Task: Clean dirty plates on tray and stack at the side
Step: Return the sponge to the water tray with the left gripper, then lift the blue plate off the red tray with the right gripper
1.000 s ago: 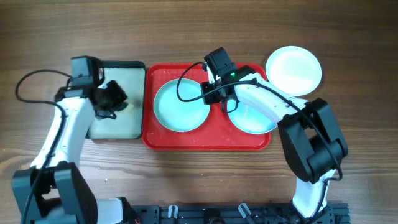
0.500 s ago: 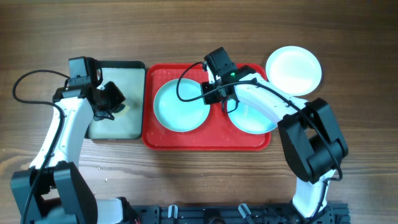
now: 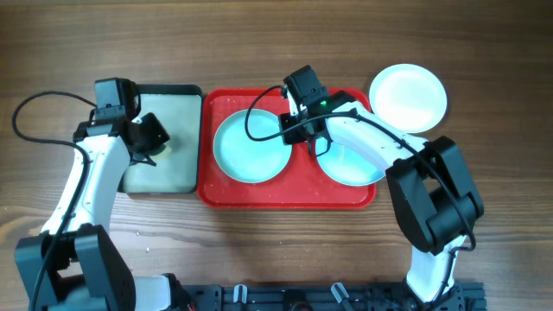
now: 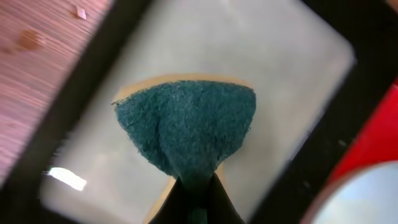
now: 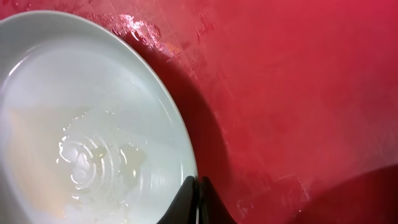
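On the red tray (image 3: 285,197) lie two pale turquoise plates, a left one (image 3: 251,147) and a right one (image 3: 347,169). A white plate (image 3: 409,97) rests on the table to the tray's right. My right gripper (image 5: 198,182) is shut on the rim of the left turquoise plate, whose inside is wet and streaked. Seen from above, this gripper (image 3: 313,142) sits between the two turquoise plates. My left gripper (image 4: 196,180) is shut on a green sponge (image 4: 186,124) with a yellow back. It hangs over the small black-rimmed tray (image 3: 173,173).
The black-rimmed tray with its pale inside (image 4: 280,74) adjoins the red tray's left edge (image 4: 373,130). Water drops and smears lie on the red tray floor (image 5: 298,93). Bare wood table surrounds both trays.
My left gripper with the sponge has shifted slightly left over the black-rimmed tray. The right arm and the plates have not moved.
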Robot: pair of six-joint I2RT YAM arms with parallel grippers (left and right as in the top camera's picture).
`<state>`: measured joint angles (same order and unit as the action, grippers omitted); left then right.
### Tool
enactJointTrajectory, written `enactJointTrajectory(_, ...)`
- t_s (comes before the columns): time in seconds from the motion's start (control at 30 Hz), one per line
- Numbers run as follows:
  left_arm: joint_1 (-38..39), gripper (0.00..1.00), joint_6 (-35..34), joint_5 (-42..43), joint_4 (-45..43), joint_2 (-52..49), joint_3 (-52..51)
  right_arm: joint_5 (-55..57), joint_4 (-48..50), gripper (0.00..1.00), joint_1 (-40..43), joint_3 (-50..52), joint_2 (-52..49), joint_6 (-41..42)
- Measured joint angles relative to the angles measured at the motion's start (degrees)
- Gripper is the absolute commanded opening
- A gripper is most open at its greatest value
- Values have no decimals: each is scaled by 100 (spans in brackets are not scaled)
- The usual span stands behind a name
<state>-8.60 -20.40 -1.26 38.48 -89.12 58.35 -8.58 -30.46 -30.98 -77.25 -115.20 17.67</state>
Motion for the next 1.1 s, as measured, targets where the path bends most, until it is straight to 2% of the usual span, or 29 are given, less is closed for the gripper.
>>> enactJointTrajectory(0.03,0,4,2,-149,-15,0,0,0,28,6,0,0,0,2)
enactJointTrajectory(0.13,0,4,170,-472,-116,0,0,0,122,21,0,0,0,39)
enactJointTrajectory(0.27,0,4,258,-542,-396,13,-302,-22,111,27,0,0,0,44)
enactJointTrajectory(0.37,0,4,273,-562,-595,13,-616,-22,72,27,0,0,0,44)
enactJointTrajectory(0.4,0,4,273,-562,-614,15,-654,-24,72,25,0,9,0,44)
enactJointTrajectory(0.43,0,4,275,-560,-638,15,-671,-24,72,12,0,26,0,44)
enactJointTrajectory(0.47,0,4,273,-555,-693,15,-678,-24,68,4,0,79,0,46)
enactJointTrajectory(0.87,0,4,227,-468,-835,15,-678,-39,164,4,0,107,0,153)
enactJointTrajectory(0.9,0,4,227,-468,-839,15,-678,-39,164,7,0,107,0,155)
enactJointTrajectory(0.93,0,4,227,-468,-839,15,-678,-39,164,15,0,107,0,153)
enactJointTrajectory(1.1,0,4,227,-468,-890,15,-678,-42,179,22,0,107,0,195)
